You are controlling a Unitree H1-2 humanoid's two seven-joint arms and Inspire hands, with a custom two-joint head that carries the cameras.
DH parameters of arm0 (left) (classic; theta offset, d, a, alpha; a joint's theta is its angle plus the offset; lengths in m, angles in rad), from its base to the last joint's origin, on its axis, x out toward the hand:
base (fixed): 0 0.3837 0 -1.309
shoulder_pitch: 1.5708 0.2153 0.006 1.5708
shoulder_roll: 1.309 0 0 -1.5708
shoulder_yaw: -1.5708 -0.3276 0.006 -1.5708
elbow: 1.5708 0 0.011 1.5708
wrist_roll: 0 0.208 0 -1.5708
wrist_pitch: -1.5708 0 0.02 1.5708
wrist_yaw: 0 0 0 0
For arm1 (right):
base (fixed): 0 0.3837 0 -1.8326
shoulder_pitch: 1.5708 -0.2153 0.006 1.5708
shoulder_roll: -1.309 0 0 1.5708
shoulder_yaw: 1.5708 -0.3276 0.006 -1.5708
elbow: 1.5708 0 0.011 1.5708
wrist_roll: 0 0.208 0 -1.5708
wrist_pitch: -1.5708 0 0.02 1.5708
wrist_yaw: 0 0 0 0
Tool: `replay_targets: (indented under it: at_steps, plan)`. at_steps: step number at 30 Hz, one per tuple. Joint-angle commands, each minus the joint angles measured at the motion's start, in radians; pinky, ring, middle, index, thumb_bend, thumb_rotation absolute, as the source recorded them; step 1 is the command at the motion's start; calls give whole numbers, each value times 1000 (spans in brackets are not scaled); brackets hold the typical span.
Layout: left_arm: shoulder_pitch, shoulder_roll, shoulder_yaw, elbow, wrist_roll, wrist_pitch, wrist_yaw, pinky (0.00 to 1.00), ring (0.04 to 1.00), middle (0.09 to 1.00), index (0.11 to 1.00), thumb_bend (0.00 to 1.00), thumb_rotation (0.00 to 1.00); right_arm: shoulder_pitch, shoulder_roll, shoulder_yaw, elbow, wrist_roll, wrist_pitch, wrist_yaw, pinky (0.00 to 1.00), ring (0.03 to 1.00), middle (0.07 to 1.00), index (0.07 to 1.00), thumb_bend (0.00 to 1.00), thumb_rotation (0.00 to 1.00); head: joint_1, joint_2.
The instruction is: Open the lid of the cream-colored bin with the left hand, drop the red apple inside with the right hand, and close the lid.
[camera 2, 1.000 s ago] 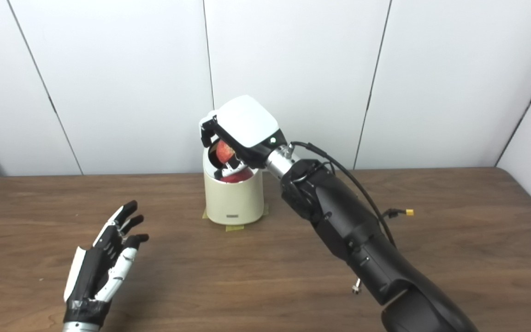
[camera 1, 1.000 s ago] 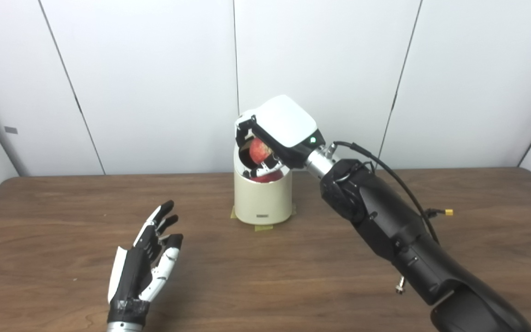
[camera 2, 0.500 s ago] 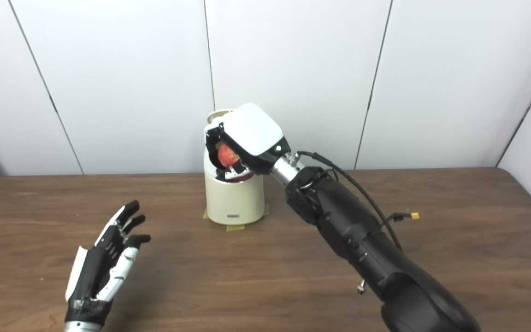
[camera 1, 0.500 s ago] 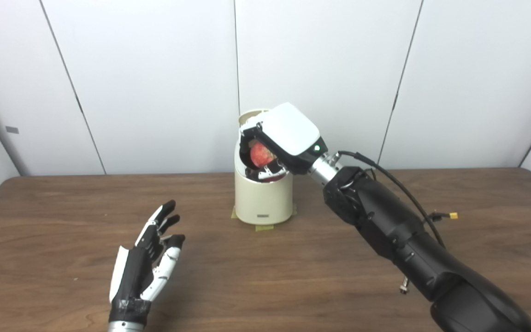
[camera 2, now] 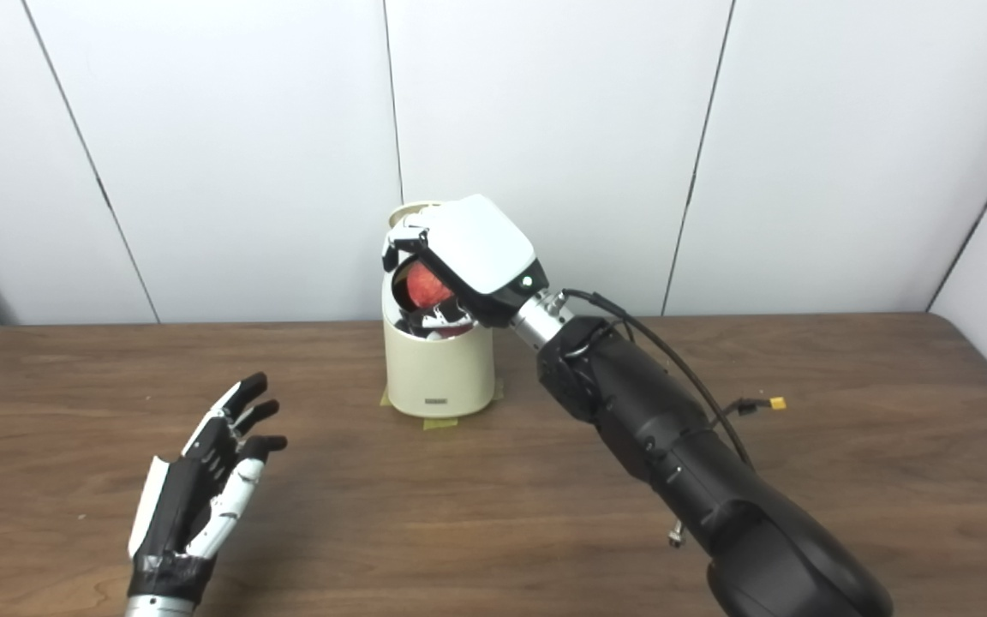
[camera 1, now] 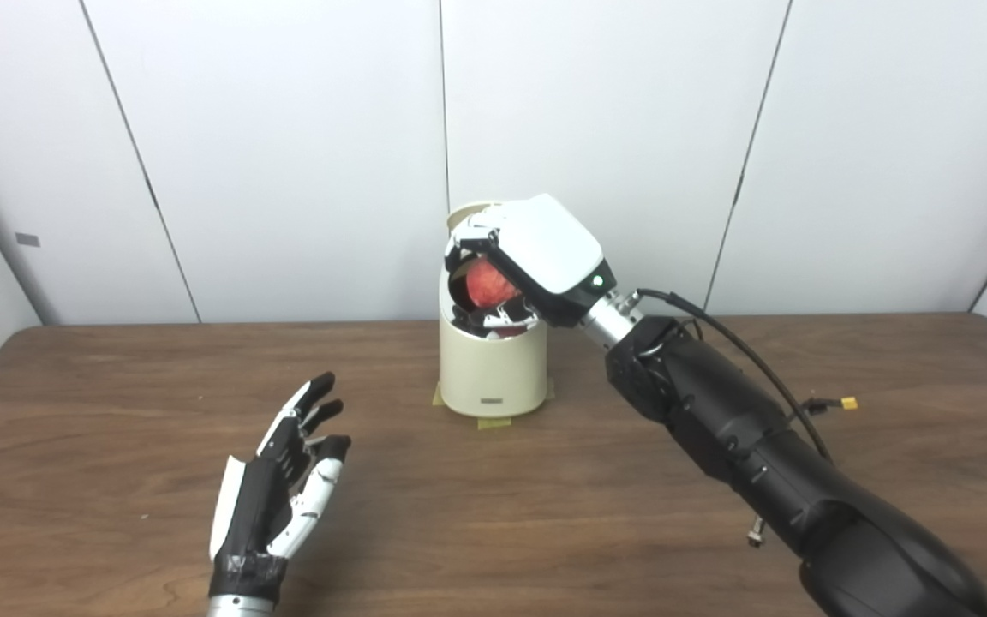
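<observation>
Right robot hand (camera 1: 515, 270) is gripping the round red apple (camera 1: 490, 284) over the mouth of the cream-colored cylindrical bin (camera 1: 493, 370), its lid (camera 1: 469, 212) standing raised behind, while the left robot hand (camera 1: 281, 484) is hovering unclenched over the brown wooden table (camera 1: 116, 411); releasing the apple seems next.

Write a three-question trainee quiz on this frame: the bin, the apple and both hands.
1. True or false: the bin's lid is raised.
2. Which hand grips the red apple? A) left hand B) right hand C) neither
3. Fill in: the left hand is over the table, to the bin's ____.

Key:
1. True; it stands up behind the cream-colored bin.
2. B; the right hand holds it at the bin's mouth.
3. Left; it is open and holds nothing.
</observation>
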Motion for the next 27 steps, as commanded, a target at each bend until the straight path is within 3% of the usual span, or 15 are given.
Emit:
replay_targets:
  at_steps: [1, 5, 8, 17, 21, 23, 27]
  plan:
    - [-23, -4, -5, 4, 4, -33, 10, 713, 869, 927, 891, 460, 622, -38, -7, -19, -46, 17, 43, 22, 567, 750, 813, 755, 959, 36, 0, 1]
    - [-24, 1, -7, 6, 17, -38, 12, 708, 871, 926, 897, 455, 645, -24, -12, -24, -74, 24, 61, 52, 680, 940, 983, 905, 999, 35, -3, 2]
    - [-25, 1, -6, 7, 13, -38, 10, 706, 872, 928, 895, 447, 633, -15, -15, -30, -95, 33, 67, 70, 704, 979, 998, 948, 1000, 51, -6, 2]
    - [-24, 4, -6, 9, 4, -35, 7, 710, 868, 926, 891, 441, 624, 6, -22, -51, -131, 68, 53, 93, 704, 944, 1000, 951, 979, 181, -14, 5]
    - [-24, 5, -3, 13, 7, -32, 9, 705, 865, 924, 888, 437, 611, 27, -20, -71, -131, 85, 18, 29, 614, 852, 980, 918, 845, 332, -15, 3]
    - [-24, 7, -3, 17, 4, -39, 8, 705, 865, 924, 890, 436, 610, 38, -17, -77, -136, 83, 13, -1, 603, 839, 973, 916, 813, 361, -19, 4]
    - [-25, 15, -2, 22, -7, -40, 1, 721, 876, 932, 898, 423, 628, 84, -11, -105, -181, 97, -9, -86, 721, 857, 945, 937, 601, 518, -23, 4]
